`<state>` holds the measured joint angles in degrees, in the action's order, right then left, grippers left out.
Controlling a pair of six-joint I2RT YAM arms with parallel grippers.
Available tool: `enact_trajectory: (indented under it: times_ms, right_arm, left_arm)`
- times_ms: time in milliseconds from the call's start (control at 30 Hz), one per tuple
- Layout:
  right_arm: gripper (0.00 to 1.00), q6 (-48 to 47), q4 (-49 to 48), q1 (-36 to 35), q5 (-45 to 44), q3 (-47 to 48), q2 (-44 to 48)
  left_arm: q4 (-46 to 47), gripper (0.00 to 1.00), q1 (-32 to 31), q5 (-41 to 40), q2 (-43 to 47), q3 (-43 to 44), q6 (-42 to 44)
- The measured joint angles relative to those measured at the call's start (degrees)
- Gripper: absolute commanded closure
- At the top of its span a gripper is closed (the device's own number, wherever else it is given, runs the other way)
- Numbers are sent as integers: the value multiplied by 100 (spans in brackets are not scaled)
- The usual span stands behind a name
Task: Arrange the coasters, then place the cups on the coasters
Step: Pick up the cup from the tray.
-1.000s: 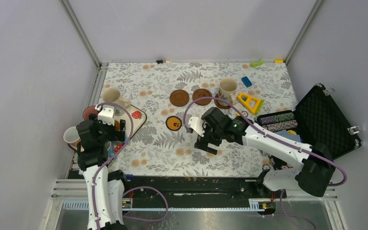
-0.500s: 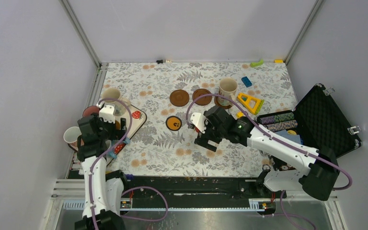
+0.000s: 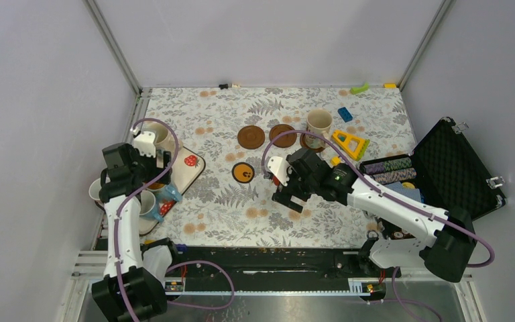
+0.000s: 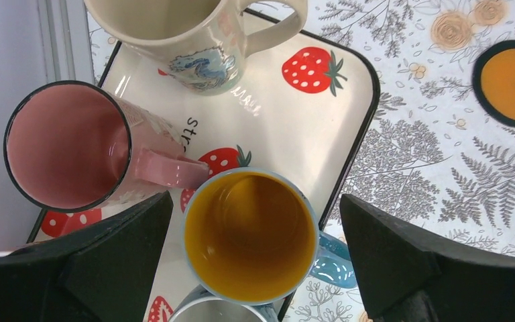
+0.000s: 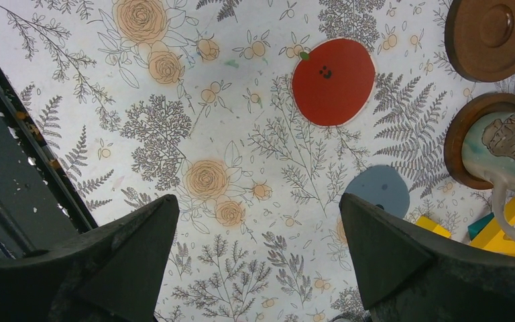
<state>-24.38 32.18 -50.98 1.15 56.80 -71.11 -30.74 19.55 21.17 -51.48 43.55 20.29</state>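
- Currently the left hand (image 4: 255, 251) is released, jaws wide, grasping nothing; it hovers over the blue cup (image 4: 245, 221) on the strawberry tray (image 4: 302, 121).
- Pink cup (image 4: 67, 144) stands just beside the blue cup; cream cup (image 4: 174, 30) is at the tray's far end.
- Orange coaster (image 4: 513, 84) lies on the surface (image 5: 174, 134), near the tray.
- Right hand (image 5: 258, 258) is released and empty above the surface.
- Red coaster (image 5: 333, 80) and grey-blue coaster (image 5: 379, 189) lie flat, apart.
- Printed cup (image 5: 503, 151) stands on a brown coaster (image 5: 457, 144); the second brown coaster (image 5: 493, 30) is bare.

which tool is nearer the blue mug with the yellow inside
Left. The left tool hangs directly above the blue mug; the right tool is far off, by the red coaster.
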Motion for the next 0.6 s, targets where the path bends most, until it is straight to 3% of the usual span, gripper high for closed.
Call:
enact_trajectory:
  times_ms: [600]
  right_arm:
    - [2, 90, -105, 0, -15, 0, -282]
  left_arm:
    - [-146, 1, -2, -345, -616, -214, 627]
